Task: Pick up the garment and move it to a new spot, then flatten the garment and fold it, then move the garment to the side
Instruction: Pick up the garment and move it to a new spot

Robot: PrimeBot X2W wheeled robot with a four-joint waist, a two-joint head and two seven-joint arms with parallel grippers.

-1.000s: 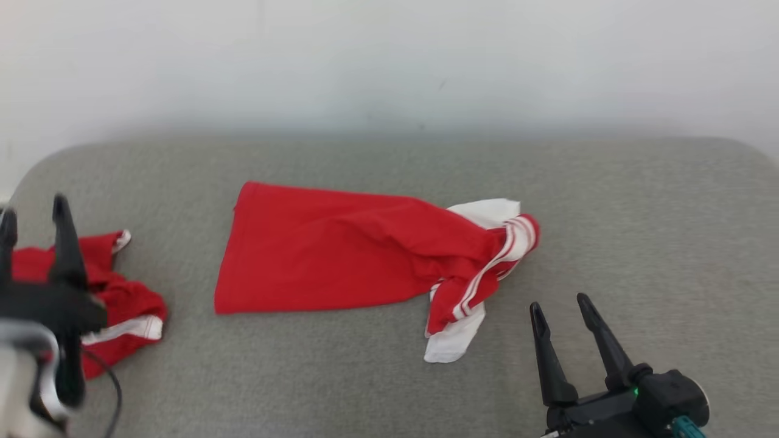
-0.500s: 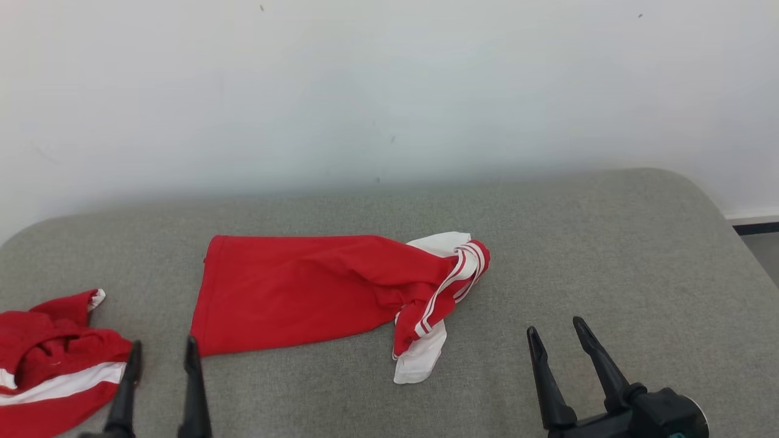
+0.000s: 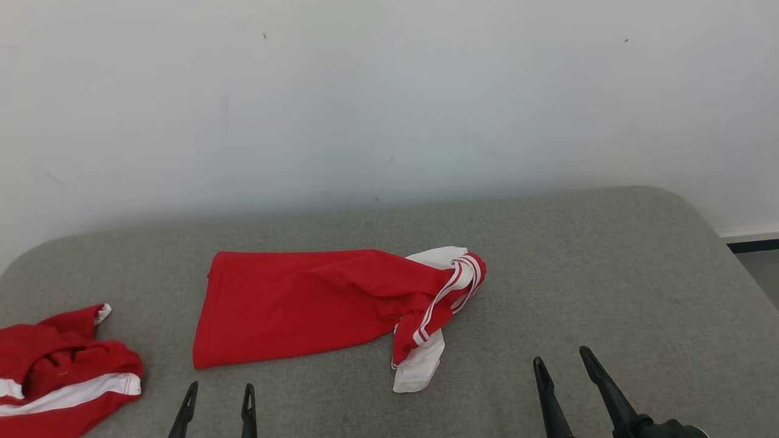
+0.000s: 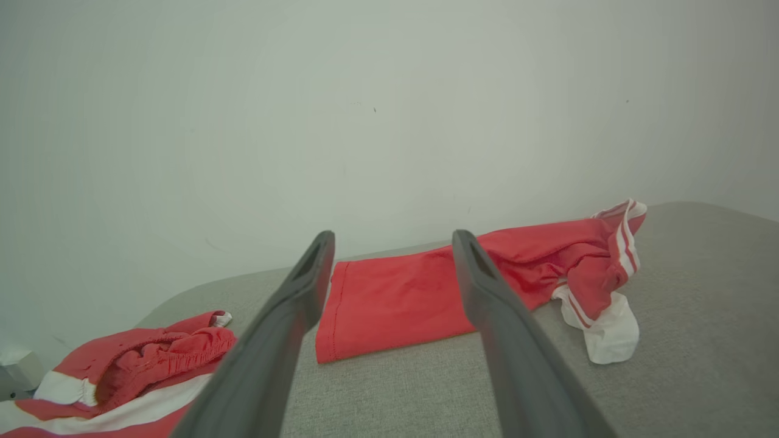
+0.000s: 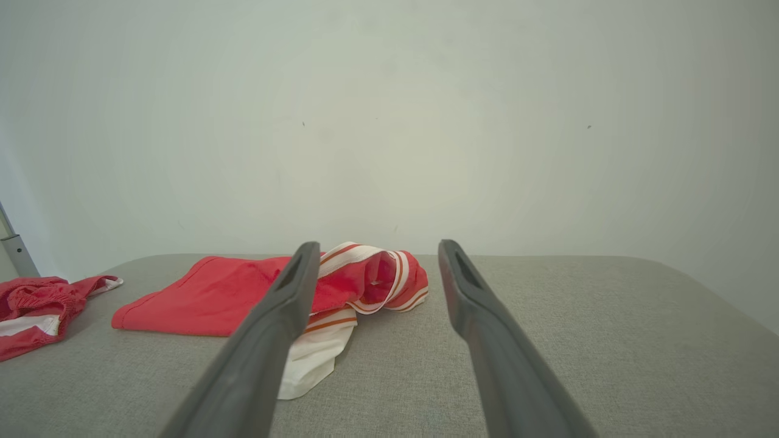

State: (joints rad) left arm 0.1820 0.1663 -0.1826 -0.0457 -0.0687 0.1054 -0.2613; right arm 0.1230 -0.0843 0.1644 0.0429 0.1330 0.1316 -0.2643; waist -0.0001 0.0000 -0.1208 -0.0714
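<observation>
The garment is red with white striped trim and lies partly spread at the middle of the grey padded surface, its bunched white end pointing right. My left gripper stands open at the bottom edge, just in front of the garment's left hem, touching nothing. My right gripper is open too, to the right of the bunched end and apart from it. In the left wrist view the garment shows between the open left gripper fingers. The right wrist view has the garment's bunched end between the right gripper's fingers, the rest reaching out to the left.
A second red and white piece of clothing lies crumpled at the surface's left front. A white wall rises right behind the surface. The surface's rounded right end drops to the floor.
The head camera has tilted up, showing more wall. My left gripper has swung from over the crumpled piece at far left to the bottom edge before the garment. The garment has not moved.
</observation>
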